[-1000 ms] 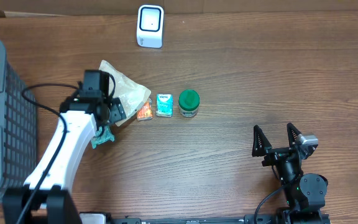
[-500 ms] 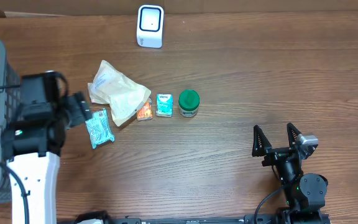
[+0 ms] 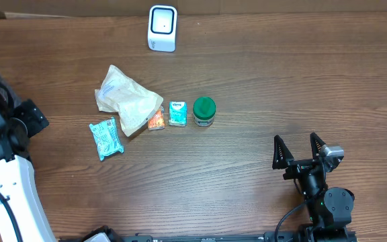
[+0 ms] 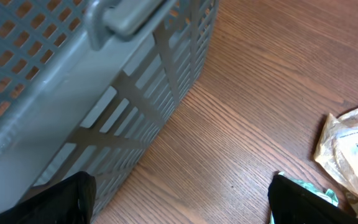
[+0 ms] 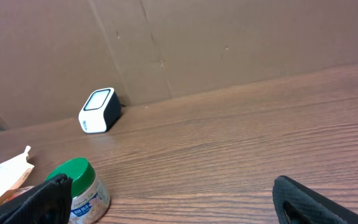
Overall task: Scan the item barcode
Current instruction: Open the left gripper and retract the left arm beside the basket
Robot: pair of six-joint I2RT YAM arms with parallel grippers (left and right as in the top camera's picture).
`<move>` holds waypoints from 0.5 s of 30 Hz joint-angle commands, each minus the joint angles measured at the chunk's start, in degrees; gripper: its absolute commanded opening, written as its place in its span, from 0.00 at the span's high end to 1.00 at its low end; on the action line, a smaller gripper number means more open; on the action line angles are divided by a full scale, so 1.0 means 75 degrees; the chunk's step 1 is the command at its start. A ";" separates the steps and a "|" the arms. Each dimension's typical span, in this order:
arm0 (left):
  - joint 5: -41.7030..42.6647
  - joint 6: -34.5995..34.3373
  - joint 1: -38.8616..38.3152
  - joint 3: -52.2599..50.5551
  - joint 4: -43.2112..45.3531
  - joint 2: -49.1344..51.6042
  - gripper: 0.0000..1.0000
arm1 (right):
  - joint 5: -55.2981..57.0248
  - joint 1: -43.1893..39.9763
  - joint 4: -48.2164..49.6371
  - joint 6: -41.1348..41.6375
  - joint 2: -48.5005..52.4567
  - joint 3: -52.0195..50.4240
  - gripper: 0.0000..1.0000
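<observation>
Since a second ago the left end effector (image 3: 31, 118) has swung off the teal packet (image 3: 106, 138) toward the basket (image 4: 73, 93), far to the left of the scanner (image 3: 162, 28); nothing else has shifted. Its jaws stand wide with nothing between them, and its wrist view shows bare surface (image 4: 229, 124), basket wall and parts of the teal packet and the crinkled pouch. The packet therefore lies free, nearer the robot than the scanner and to its left, just beside the crinkled pouch (image 3: 127, 97). In front of the scanner sit an orange packet (image 3: 156, 120), a blue packet (image 3: 177, 113) and a green-lidded jar (image 3: 204, 111), a row probably laid out for picking one at a time. The right end effector (image 3: 297, 151) hangs spread wide and empty, well to the scanner's right, likely waiting. No item faces the scanner window, so the scan looks not yet done.
</observation>
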 commanded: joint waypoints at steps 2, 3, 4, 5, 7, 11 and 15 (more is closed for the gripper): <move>0.0895 0.0245 0.0020 0.0093 0.0038 0.0143 0.09 | 0.0064 0.0050 0.0029 -0.0032 -0.0032 -0.0076 0.00; 0.1285 0.0303 0.0020 0.0093 0.0041 0.0152 0.09 | 0.0061 0.0050 0.0029 -0.0032 -0.0032 -0.0076 0.00; 0.2017 0.0490 0.0020 0.0093 0.0044 0.0154 0.09 | 0.0061 0.0050 0.0029 -0.0032 -0.0032 -0.0076 0.00; 0.2556 0.0571 0.0020 0.0093 0.0044 0.0169 0.09 | 0.0061 0.0050 0.0029 -0.0032 -0.0032 -0.0076 0.00; 0.2573 0.0568 0.0023 0.0090 0.0015 0.0187 0.00 | 0.0064 0.0050 0.0029 -0.0032 -0.0032 -0.0076 0.00; 0.2559 0.0568 0.0023 0.0090 0.0003 0.0242 0.01 | 0.0061 0.0050 0.0029 -0.0032 -0.0032 -0.0076 0.00; 0.2559 0.0568 0.0023 0.0090 0.0003 0.0254 0.00 | 0.0064 0.0050 0.0029 -0.0032 -0.0032 -0.0076 0.00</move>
